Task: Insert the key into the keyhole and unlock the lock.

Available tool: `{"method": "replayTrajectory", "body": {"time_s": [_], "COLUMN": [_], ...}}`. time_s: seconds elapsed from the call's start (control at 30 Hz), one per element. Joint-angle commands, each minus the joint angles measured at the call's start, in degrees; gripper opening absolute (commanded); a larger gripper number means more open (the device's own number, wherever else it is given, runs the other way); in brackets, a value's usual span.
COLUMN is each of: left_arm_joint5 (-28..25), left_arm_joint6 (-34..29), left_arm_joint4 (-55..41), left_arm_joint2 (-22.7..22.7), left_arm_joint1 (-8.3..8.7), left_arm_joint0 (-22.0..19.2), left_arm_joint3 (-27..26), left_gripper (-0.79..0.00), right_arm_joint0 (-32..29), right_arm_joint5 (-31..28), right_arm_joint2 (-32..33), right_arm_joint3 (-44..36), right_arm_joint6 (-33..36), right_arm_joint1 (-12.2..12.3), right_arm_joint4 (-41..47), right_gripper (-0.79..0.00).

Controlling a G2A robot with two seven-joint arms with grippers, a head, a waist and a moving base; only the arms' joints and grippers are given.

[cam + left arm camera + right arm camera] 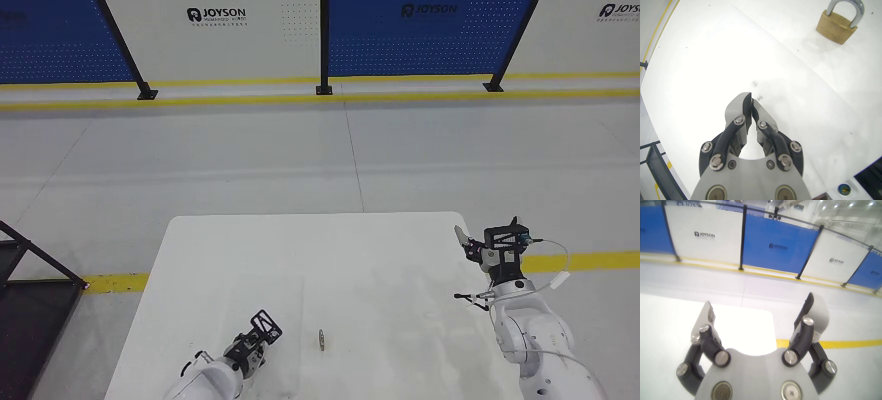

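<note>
A brass padlock [836, 28] with a silver shackle lies on the white table [380, 270]; from above the padlock [322, 339] is a small object near the front middle. My left gripper [265, 325] sits low over the table just left of the lock, and in its wrist view the left gripper [751, 98] is shut with its ribbed pads touching and nothing between them. My right gripper [487, 243] hangs at the table's far right corner; in its wrist view the right gripper [760, 304] is open and holds nothing. I see no key.
A black metal rack [30, 290] stands off the table's left edge. Yellow floor tape [585, 261] runs past the right side. Blue and white barrier panels [420, 35] line the back of the room.
</note>
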Motion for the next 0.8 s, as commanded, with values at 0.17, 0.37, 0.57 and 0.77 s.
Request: {"method": "replayTrajectory", "body": {"time_s": [0.17,0.37,0.57,0.77], "left_arm_joint5": [-1.28,-0.91,-1.71,-3.69], "left_arm_joint6": [1.20,3.27,4.61,5.80], "left_arm_joint4": [-3.26,-6.28,-13.65,-21.29], "left_arm_joint2": [-2.34,-4.73,-7.38,-10.25], "left_arm_joint1": [0.34,0.57,0.67,0.84], "left_arm_joint0": [2.06,4.04,5.22,5.49], "left_arm_joint3": [-3.16,-4.65,-4.68,-3.65], "left_gripper": [-0.785,-0.785,-0.785,-0.785], "right_arm_joint0": [0.00,0.00,0.00,0.00], "right_arm_joint5": [0.00,0.00,0.00,0.00], "right_arm_joint2": [0.00,0.00,0.00,0.00], "right_arm_joint3": [0.00,0.00,0.00,0.00], "right_arm_joint6": [0.00,0.00,0.00,0.00], "right_arm_joint1": [0.00,0.00,0.00,0.00], "right_arm_joint4": [0.00,0.00,0.00,0.00], "right_gripper": [0.000,0.000,0.000,0.000]}}
